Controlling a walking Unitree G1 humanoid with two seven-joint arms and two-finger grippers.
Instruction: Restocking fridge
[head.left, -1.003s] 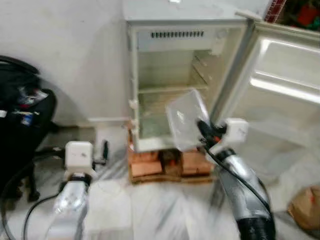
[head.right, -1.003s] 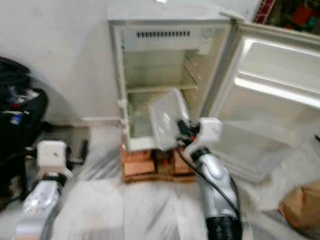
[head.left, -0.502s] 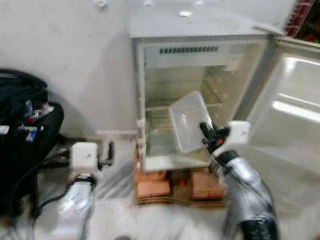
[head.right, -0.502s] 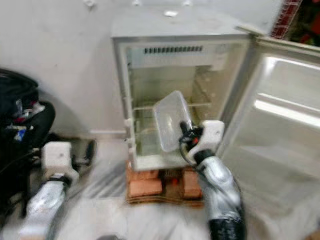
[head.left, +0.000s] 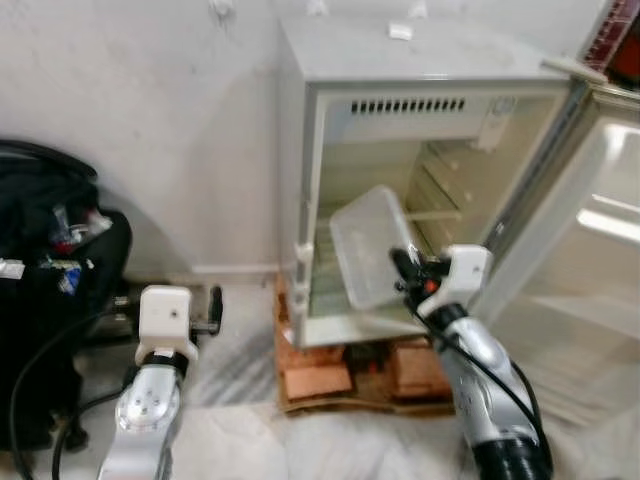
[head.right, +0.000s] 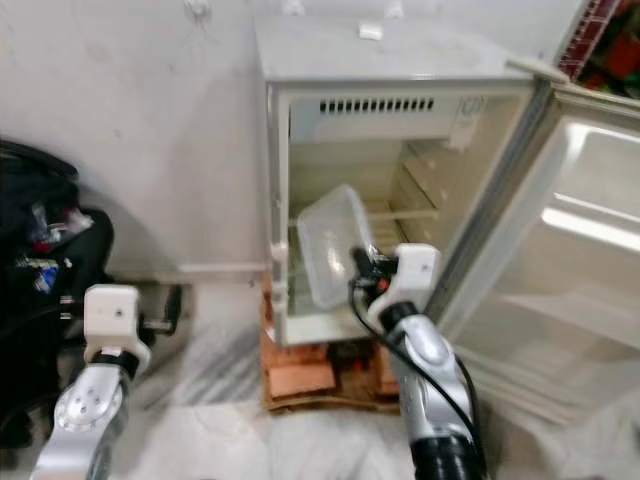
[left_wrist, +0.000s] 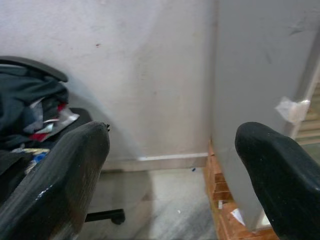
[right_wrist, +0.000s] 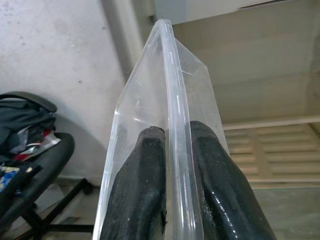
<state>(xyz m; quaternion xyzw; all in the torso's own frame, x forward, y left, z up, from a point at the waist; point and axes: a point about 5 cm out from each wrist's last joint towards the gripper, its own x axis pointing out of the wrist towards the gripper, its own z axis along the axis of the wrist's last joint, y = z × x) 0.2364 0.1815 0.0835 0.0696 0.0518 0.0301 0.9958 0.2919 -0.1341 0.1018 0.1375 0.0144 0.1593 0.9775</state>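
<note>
Left eye view showed the fridge (head.left: 420, 190) standing open on bricks (head.left: 350, 370) by the wall, its door (head.left: 590, 230) swung to the right. Just before its open front, the right gripper (head.left: 400, 262) was clamped on the rim of a clear plastic tub (head.left: 368, 245), held tilted. Lower left, the left gripper (left_wrist: 170, 165) hung with fingers (left_wrist: 55, 175) apart near a black chair (head.left: 50, 260)
</note>
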